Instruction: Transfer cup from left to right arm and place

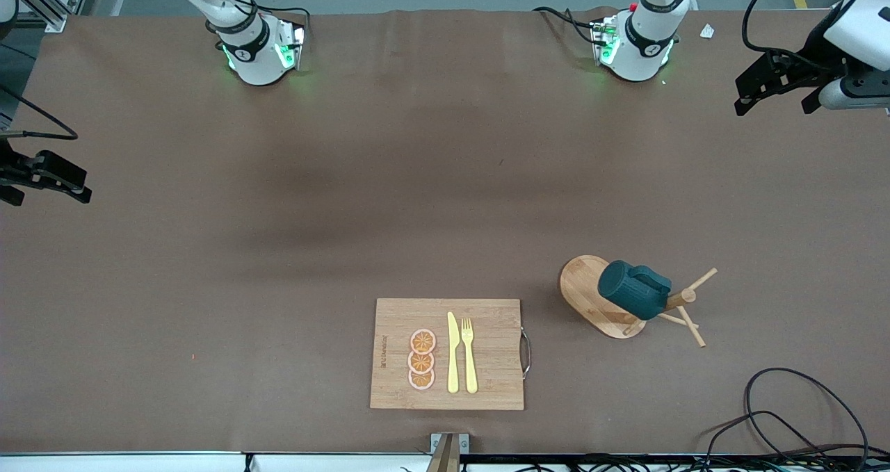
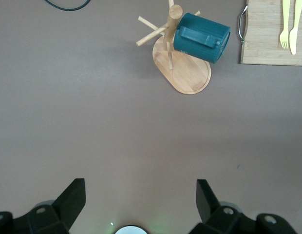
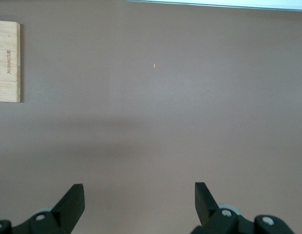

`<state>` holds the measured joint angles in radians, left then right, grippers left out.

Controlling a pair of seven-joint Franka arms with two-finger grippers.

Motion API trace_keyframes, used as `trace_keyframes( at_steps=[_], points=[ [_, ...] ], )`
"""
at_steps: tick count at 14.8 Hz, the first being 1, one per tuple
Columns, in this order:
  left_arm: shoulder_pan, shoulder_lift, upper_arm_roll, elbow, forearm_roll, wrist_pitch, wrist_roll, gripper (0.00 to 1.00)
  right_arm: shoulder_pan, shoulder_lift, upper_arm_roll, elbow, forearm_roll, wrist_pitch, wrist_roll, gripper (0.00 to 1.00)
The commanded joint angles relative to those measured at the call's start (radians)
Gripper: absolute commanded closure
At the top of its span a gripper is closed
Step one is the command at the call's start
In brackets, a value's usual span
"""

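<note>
Hanging on rack (image 1: 603, 298), cup (image 1: 633, 289); grippers wide.

A cutting board (image 1: 487, 381) bears 3 orange slices (image 1: 422, 359), knife (image 1: 452, 352), fork (image 1: 469, 355); peg rack (image 1: 591, 298) beside it.

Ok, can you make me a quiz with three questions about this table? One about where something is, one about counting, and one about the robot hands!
1. Where is the cup?
A. on the board
B. hung on the peg rack
C. in a gripper

2. How many orange slices lie on the board?
A. two
B. three
C. five

3. How are both grippers?
A. open and empty
B. shut on the cup
C. one holds the fork

Answers:
1 B, the cup sits on a peg of the rack, toward the left arm's end.
2 B, three slices lie in a row beside the knife and fork.
3 A, the left gripper and right gripper wait over bare table, fingers apart with nothing between.
</note>
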<state>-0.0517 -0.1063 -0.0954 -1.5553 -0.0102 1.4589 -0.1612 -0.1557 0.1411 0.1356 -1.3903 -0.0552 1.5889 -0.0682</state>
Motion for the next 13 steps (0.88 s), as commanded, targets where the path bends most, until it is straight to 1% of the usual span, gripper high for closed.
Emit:
trace_keyframes(
  at_steps=[1,4,6,7,11,13],
  points=[
    [-0.004,0.016,-0.004,0.026,0.021,-0.011,0.003,0.0,0.001,-0.015,0.002,-0.006,-0.015,-0.004,0.013,0.0],
    [-0.01,0.037,-0.004,0.035,0.018,-0.008,-0.006,0.0,0.001,-0.017,0.004,-0.006,-0.015,-0.007,0.013,0.0],
    [-0.011,0.085,-0.004,0.093,0.018,-0.008,-0.011,0.0,0.001,-0.017,0.004,-0.006,-0.015,-0.007,0.013,0.0],
    [-0.013,0.091,-0.004,0.102,0.018,-0.008,-0.014,0.0,0.001,-0.017,0.004,-0.006,-0.015,-0.007,0.013,0.0],
    [-0.025,0.108,-0.004,0.104,0.013,-0.005,-0.04,0.0,0.002,-0.017,0.004,-0.006,-0.015,-0.009,0.013,0.0],
    [-0.025,0.131,-0.006,0.112,0.003,0.029,-0.079,0.0,0.004,-0.017,0.005,-0.006,-0.015,-0.009,0.013,0.0]
  ],
)
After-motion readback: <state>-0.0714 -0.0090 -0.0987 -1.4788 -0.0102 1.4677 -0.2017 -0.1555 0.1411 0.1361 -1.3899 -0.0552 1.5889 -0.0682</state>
